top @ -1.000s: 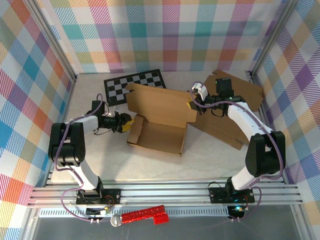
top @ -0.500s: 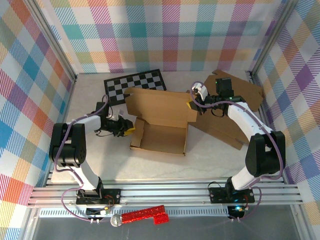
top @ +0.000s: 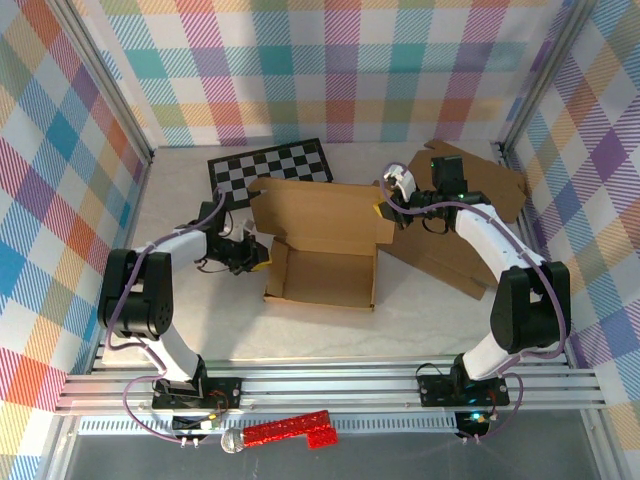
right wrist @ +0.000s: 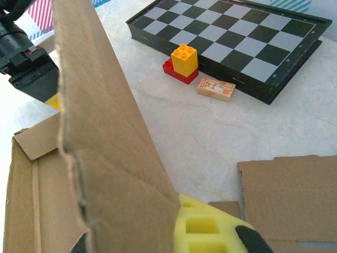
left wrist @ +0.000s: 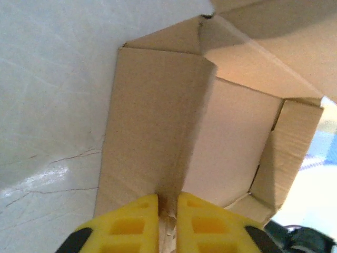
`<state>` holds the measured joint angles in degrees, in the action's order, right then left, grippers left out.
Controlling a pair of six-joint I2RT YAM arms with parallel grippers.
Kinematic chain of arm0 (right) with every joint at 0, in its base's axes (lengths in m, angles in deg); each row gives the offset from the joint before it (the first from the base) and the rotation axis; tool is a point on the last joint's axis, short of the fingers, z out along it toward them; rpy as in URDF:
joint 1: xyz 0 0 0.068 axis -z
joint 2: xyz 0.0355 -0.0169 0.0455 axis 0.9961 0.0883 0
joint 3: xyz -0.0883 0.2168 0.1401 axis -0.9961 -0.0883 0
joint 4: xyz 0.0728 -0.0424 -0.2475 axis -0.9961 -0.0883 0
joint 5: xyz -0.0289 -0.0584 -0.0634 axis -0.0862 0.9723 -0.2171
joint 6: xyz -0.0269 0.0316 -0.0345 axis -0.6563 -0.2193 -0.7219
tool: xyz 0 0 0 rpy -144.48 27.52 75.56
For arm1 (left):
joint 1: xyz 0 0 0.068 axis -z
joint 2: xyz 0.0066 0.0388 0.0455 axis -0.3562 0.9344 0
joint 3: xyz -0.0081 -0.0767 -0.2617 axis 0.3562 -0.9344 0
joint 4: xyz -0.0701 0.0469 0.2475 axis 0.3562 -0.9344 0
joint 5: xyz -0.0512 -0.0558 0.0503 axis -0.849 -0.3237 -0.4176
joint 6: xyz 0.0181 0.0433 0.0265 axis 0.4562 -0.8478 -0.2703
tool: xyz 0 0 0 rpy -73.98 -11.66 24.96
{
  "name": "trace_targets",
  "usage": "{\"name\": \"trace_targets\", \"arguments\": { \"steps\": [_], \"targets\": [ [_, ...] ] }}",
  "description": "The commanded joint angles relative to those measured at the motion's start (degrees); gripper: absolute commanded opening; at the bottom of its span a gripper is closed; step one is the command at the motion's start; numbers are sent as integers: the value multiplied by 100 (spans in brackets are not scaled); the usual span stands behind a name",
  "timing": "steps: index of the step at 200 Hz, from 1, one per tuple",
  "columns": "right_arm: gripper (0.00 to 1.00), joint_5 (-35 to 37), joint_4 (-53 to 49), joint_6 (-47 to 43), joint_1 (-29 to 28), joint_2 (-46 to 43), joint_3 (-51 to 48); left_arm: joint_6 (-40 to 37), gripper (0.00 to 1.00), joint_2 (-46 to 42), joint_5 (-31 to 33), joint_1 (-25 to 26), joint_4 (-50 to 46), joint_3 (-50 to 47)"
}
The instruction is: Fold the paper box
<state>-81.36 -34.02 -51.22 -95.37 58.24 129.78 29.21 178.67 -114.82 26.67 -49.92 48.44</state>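
Cardboard box [top: 320, 262] open in the middle of the table [top: 420, 310], held at both sides.

The box's tray faces up and its lid stands raised at the back, toward the chessboard [top: 270, 170]. The left gripper [top: 256, 256] is at the tray's left side flap, and in the left wrist view its yellow fingers [left wrist: 134, 224] are pinched shut on the flap's thin edge. The right gripper [top: 384, 212] is clamped on the lid's right corner; in the right wrist view the card lies against one yellow finger [right wrist: 202, 226] and hides the other. Flat cardboard sheets [top: 492, 191] lie on the table just right of the box, under the right arm. Beside the chessboard sit a yellow brick on a red one [right wrist: 181, 63] and a small printed packet [right wrist: 216, 88].
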Motion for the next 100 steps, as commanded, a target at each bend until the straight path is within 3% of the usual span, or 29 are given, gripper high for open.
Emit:
{"name": "trace_targets", "arguments": {
  "steps": [1, 40, 87, 100],
  "targets": [
    [0, -199, 259, 120, 16, -18, 51, -153, 8, -65, 687, 189, -508, 27],
    [0, -147, 287, 152, -2, 4, 60, -293, 0, -141, 1548, 534, -856, 235],
    [0, -24, 285, 160, -64, 5, 62, -284, 0, -288, 3488, 1311, -1525, 611],
    [0, -2, 283, 165, -69, 5, 50, -182, 0, -334, 3556, 1371, -1476, 567]
  ]
}}
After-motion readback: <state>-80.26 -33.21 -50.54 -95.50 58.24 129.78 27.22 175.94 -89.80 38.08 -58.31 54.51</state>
